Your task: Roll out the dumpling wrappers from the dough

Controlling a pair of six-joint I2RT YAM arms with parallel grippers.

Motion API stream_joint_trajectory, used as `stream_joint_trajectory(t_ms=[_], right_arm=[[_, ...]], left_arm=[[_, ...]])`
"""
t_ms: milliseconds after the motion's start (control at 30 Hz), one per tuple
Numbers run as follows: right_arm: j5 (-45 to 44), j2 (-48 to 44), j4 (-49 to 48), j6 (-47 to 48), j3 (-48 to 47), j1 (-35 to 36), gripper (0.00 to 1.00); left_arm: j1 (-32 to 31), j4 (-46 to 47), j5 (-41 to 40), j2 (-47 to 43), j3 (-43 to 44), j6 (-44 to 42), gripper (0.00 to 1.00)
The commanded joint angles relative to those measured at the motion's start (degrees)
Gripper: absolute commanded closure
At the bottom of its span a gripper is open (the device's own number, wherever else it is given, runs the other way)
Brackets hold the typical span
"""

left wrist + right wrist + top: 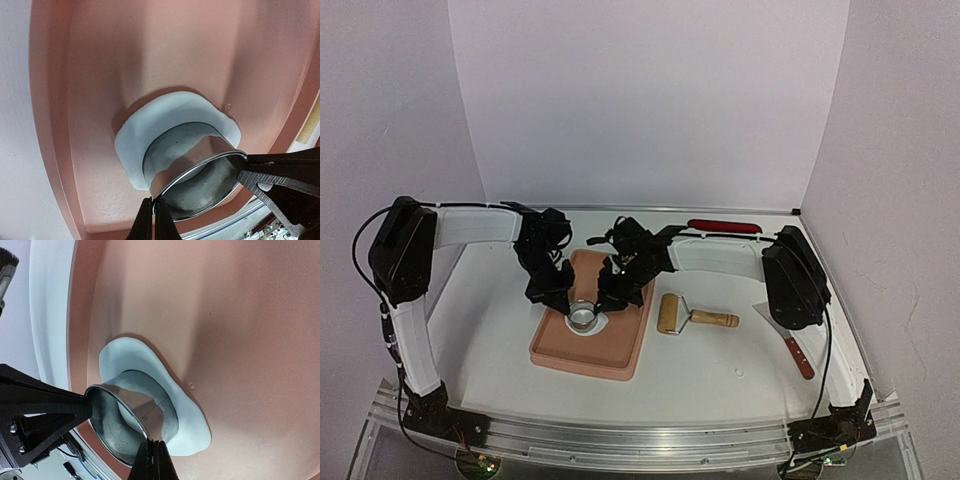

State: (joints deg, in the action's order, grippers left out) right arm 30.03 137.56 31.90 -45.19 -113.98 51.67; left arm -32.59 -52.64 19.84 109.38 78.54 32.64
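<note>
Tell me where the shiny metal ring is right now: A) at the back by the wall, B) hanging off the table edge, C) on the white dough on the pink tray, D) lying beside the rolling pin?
C: the metal ring sits on the dough on the pink tray, its rim pinched by the left gripper and the right gripper.

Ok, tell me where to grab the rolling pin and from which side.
Take the rolling pin by its wooden handle, coming straight down from above and squeezing across its width. It lies flat on the table with the handle pointing right, away from the tray.
</note>
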Motion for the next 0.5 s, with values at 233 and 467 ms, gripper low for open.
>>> stream_joint_trajectory(t_ms=[233,467], right_arm=[[-2.69,-2.44,5.96,-4.06,6.95,3.73,1.0],[-2.97,-3.35,5.97,-6.8,7.52,5.92,1.0]], left_arm=[[1.06,0.02,-2.51,8.4,8.94,-5.39,1.0],[1.51,-1.35,-2.95,10.73,12.71,-7.28,1.0]])
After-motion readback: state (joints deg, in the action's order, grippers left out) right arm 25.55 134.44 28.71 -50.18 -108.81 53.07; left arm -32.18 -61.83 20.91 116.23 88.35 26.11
